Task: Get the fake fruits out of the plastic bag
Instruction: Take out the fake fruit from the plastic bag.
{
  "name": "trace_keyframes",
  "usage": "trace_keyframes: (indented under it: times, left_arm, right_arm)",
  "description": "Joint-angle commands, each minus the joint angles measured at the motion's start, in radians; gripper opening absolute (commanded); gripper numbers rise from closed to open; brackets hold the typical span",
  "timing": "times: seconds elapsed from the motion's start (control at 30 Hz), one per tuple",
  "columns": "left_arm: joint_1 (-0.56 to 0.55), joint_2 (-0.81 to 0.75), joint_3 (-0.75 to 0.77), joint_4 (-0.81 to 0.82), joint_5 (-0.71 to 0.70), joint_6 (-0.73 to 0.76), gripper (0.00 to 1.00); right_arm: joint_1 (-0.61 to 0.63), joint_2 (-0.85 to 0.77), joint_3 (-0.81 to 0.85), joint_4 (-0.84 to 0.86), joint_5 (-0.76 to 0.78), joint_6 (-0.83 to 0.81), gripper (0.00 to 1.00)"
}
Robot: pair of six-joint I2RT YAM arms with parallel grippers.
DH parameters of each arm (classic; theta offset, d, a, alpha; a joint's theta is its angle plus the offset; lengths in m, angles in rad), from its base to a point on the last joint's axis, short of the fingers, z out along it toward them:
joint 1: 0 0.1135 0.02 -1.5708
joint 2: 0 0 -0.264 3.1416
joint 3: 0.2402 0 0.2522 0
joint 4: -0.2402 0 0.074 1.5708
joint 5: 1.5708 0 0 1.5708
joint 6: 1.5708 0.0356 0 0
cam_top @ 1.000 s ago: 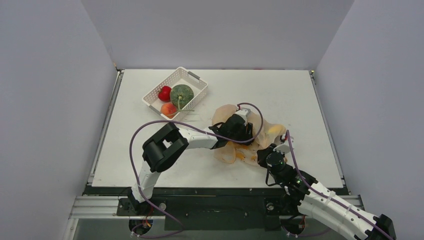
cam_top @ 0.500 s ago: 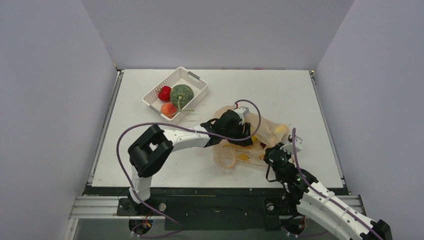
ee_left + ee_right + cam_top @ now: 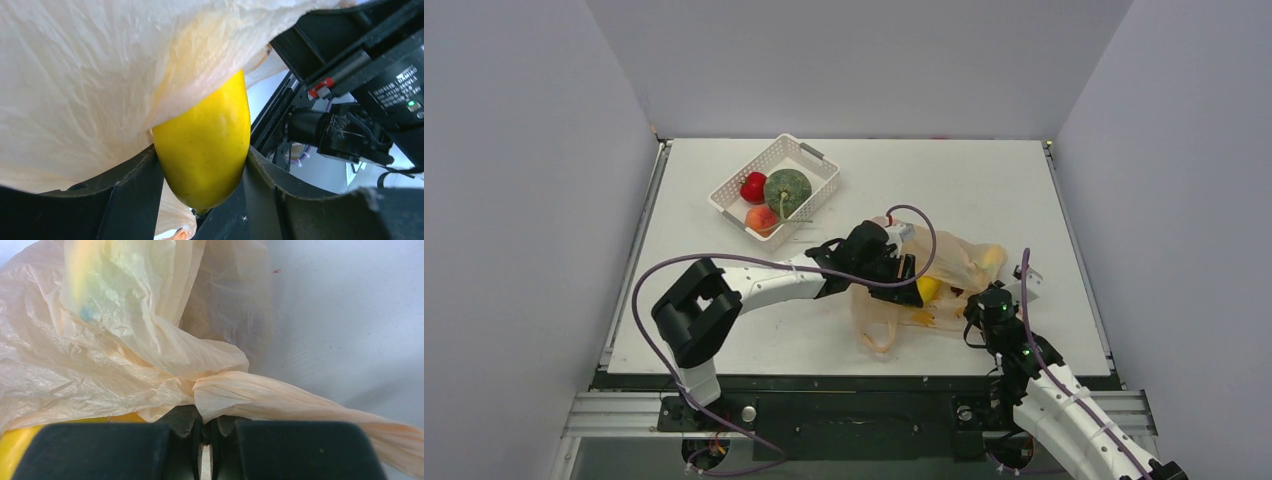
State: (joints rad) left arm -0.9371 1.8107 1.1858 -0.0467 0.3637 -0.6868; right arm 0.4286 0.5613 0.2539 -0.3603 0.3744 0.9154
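The pale-orange plastic bag [image 3: 944,265] lies crumpled at centre right of the table. My left gripper [image 3: 921,287] is shut on the yellow oval fruit [image 3: 205,150], half out from under the bag's film [image 3: 100,75]; the fruit also shows in the top view [image 3: 928,290]. My right gripper [image 3: 205,432] is shut on a twisted fold of the bag [image 3: 260,397] at its near right edge [image 3: 984,300]. More yellow shows through the bag at its far right [image 3: 990,256]. The red apple [image 3: 753,187] and green melon [image 3: 787,192] lie in the basket. No grapes are in view.
The white latticed basket [image 3: 816,163] stands at the back left and also holds an orange-pink peach [image 3: 761,218]. The bag's loop handle [image 3: 874,330] hangs toward the near edge. The right arm's black body [image 3: 360,100] is close beside the left gripper.
My left gripper has pulled up and slightly toward the near side, drawing the yellow fruit out of the bag's mouth. My right gripper has shifted right, holding the bag's edge.
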Motion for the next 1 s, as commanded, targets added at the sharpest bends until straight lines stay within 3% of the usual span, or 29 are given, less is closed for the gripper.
trace_keyframes:
  times: [0.0,0.37,0.5,0.67,0.73,0.9,0.97]
  left_arm:
    - [-0.002,-0.098,-0.023,-0.027,0.056,0.04,0.0]
    - [0.007,-0.217,-0.02,-0.003,0.169,0.089,0.0]
    - [0.066,-0.309,-0.054,0.073,0.26,0.083,0.0]
    - [0.23,-0.429,-0.089,0.165,0.333,0.027,0.0]
    - [0.307,-0.457,-0.081,0.109,0.273,0.035,0.0]
    - [0.511,-0.456,0.003,-0.178,-0.15,0.015,0.0]
    - [0.586,-0.429,0.013,-0.171,-0.215,-0.037,0.0]
  right_arm:
    - [-0.016,0.002,0.035,0.012,-0.02,-0.035,0.0]
    - [-0.017,0.0,0.043,0.006,-0.049,-0.048,0.0]
    - [-0.017,0.002,0.044,0.013,-0.058,-0.068,0.0]
    - [-0.015,0.025,0.051,0.028,-0.076,-0.09,0.0]
    - [-0.013,0.032,0.056,0.029,-0.082,-0.098,0.0]
    - [-0.009,0.025,0.051,0.035,-0.088,-0.104,0.0]
    - [-0.008,0.025,0.049,0.039,-0.09,-0.103,0.0]
